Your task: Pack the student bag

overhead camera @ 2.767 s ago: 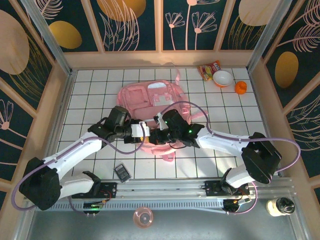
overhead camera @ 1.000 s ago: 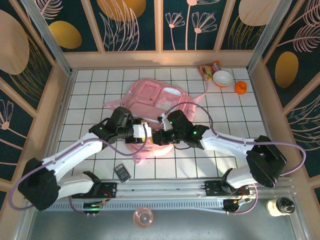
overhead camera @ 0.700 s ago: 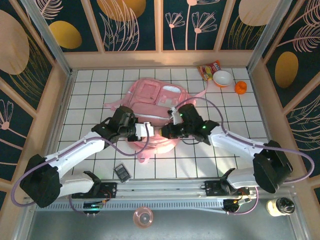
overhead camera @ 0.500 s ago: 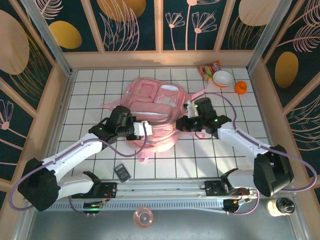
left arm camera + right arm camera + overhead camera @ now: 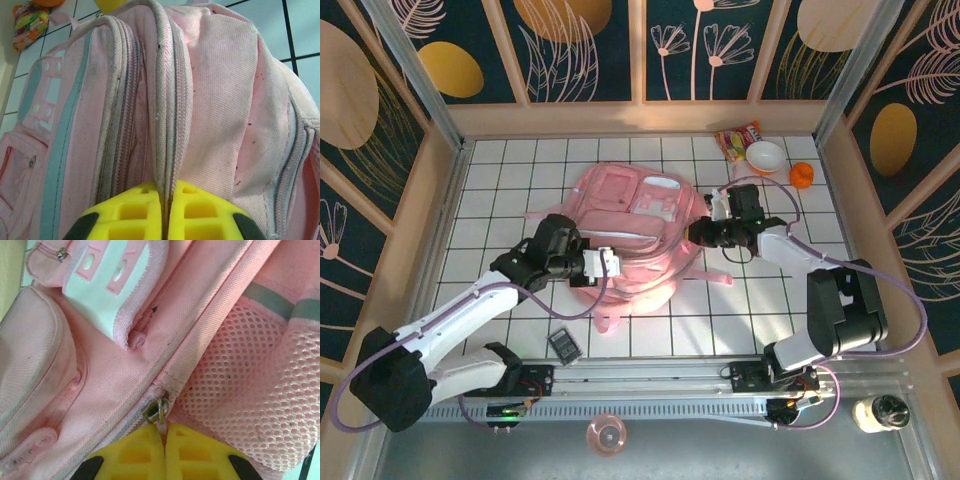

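Our pink bag [image 5: 635,215] lies front pockets up at the centre of the tiled table [image 5: 520,160]. At its 7 o'clock edge, our left hand [image 5: 616,262] is pressed together on a zip seam [image 5: 165,125]. At 3 o'clock, our right hand [image 5: 703,232] seems to pinch the zip pull [image 5: 159,412].

You'll find a bright snack packet [image 5: 738,138] by the far right corner of the tiled table [image 5: 500,190], a white bowl [image 5: 765,157] just beside it, and a small orange thing [image 5: 802,176] next to the bowl, nearer the right edge. A small dark gadget [image 5: 564,346] lies by the near edge, left of the middle. On the grey metal ledge [image 5: 720,440] below that edge, a pink cup [image 5: 606,436] sits near the middle and a pale jar [image 5: 880,412] with a dark top at the right end.
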You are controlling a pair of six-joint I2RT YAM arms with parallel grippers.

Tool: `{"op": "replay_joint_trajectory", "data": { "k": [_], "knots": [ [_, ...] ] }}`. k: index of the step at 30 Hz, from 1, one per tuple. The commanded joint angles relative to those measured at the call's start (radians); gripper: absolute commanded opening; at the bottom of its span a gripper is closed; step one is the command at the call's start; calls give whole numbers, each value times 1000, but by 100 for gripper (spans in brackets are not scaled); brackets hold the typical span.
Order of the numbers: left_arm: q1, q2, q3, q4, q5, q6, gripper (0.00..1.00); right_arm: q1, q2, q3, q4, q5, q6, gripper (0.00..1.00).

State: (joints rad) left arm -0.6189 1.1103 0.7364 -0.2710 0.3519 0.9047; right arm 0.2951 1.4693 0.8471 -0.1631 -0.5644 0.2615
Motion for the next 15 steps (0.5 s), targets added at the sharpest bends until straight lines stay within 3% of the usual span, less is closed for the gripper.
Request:
{"op": "replay_joint_trajectory", "data": {
  "k": [1, 3, 5, 10, 13, 15],
  "knots": [
    [8, -103, 1, 12, 64, -104, 27, -35, -122, -8, 77, 136, -85, 20],
    [8, -139, 7, 48, 80, -163, 48, -36, -212, -46, 60, 114, -159, 35],
    [8, -161, 14, 61, 73, -183, 62, -36, -297, -75, 36, 108, -241, 42],
    [7, -102, 39, -43, -20, -15, 67, -35, -450, -149, 18, 40, -564, 47],
    [7, -36, 42, -72, -82, 72, 69, -33, -475, -157, -24, -26, -761, 47],
    [7, -5, 34, -38, -102, 95, 69, -32, -469, -152, -41, -39, -814, 46]
  ]
}}
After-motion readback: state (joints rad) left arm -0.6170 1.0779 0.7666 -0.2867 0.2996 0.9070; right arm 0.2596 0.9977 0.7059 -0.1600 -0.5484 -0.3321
